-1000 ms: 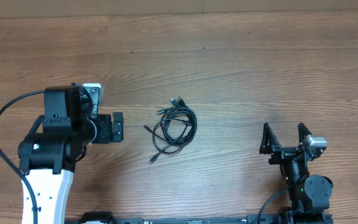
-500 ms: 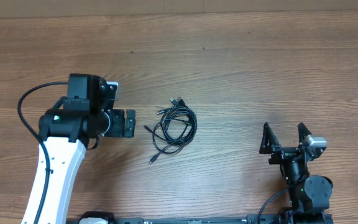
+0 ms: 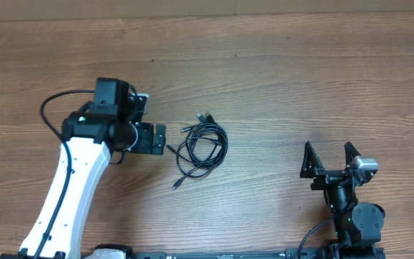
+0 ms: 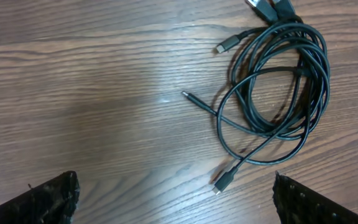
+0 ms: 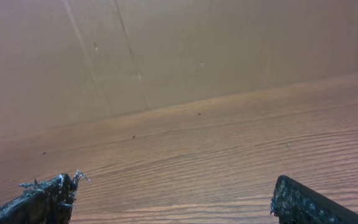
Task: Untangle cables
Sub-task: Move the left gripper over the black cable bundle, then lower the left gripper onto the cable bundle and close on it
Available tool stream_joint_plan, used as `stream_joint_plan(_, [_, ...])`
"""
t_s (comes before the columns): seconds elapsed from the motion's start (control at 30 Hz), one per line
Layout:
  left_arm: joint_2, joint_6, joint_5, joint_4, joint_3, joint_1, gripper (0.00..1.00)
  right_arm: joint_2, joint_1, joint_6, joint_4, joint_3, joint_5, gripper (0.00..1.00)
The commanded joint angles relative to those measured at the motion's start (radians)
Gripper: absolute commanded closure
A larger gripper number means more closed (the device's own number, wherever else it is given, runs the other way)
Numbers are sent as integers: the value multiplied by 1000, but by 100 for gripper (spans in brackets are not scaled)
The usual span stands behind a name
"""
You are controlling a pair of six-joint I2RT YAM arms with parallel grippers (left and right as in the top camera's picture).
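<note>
Left arm [image 3: 74, 180]: it stretches from the near edge toward the middle of the tabletop [image 3: 300, 72], which puts its wrist camera right over the work.
Left fingers [image 3: 159, 139]: spread wide with nothing between them. The wrist view shows them only at its two lower corners. They point at the left side of the bundle, from well above the table, left of its nearest loose end and not touching it. The wide spread looks like readiness to close on a single strand.
Loose end [image 4: 185, 94]: a thin straight tip that pokes out of the coil on the side facing the left fingers. It lies clear of the loops, so it looks like the easiest first hold.
Cables [image 3: 203, 142]: they lie flat in the middle of the tabletop, between the two arms and nearer the left one. Several thin black cords are wound into overlapping loops that cross one another, and nothing touches them.
Plugs: a silver-tipped plug [image 4: 222, 46] sits at the coil's upper left, and a lower plug [image 4: 221, 183] trails out beneath it.
Progress: the loops are all bunched together, so the untangling seems not yet begun.
Right fingers [image 3: 308, 162]: wide apart and empty, close to their own base and well apart from the cables. No cord shows in the right wrist view. They seem held back to leave the left side room.
</note>
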Motion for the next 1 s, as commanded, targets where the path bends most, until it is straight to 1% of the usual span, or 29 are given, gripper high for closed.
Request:
stream_joint_plan(0.0, [30,-33,20,19,21,-30,0,-5,-3,-6,5,-10,9,0])
stream_joint_plan(0.3, [86,-34,30,57,21,-108,1,-5,-3,-6,5,-10,9,0])
stream_joint_plan(0.43, [115,-32,80,99,20,-130,0,-5,-3,-6,5,-10,9,0])
stream_joint_plan(0.77, [190,9,29,212,20,-208,0,-5,-3,-6,5,-10,8,0])
stream_joint_plan(0.97, [236,32,-40,222,20,-275,0,-5,-3,-6,5,-10,9,0])
